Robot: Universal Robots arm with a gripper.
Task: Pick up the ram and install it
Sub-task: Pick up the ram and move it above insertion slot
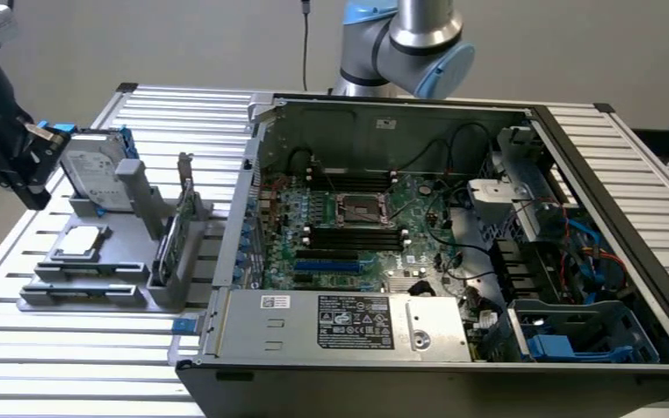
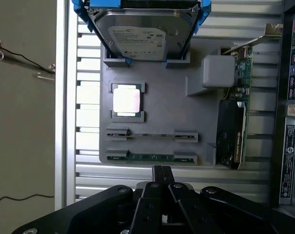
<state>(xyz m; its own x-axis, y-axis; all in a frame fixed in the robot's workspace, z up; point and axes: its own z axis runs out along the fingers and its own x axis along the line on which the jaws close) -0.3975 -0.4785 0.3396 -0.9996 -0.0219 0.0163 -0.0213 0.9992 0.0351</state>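
The ram (image 2: pixel 151 157) is standing on edge in the grey holder (image 2: pixel 157 97), at the lower left of the exterior view, well apart from the computer case (image 1: pixel 451 261). It is looking light, thin, stiff and likely fragile, so it is calling for a gentle pinch across its flat faces at mid-length, between the end clips. The gripper (image 2: pixel 162 170) is hovering near it, fingers pressed together, holding nothing.
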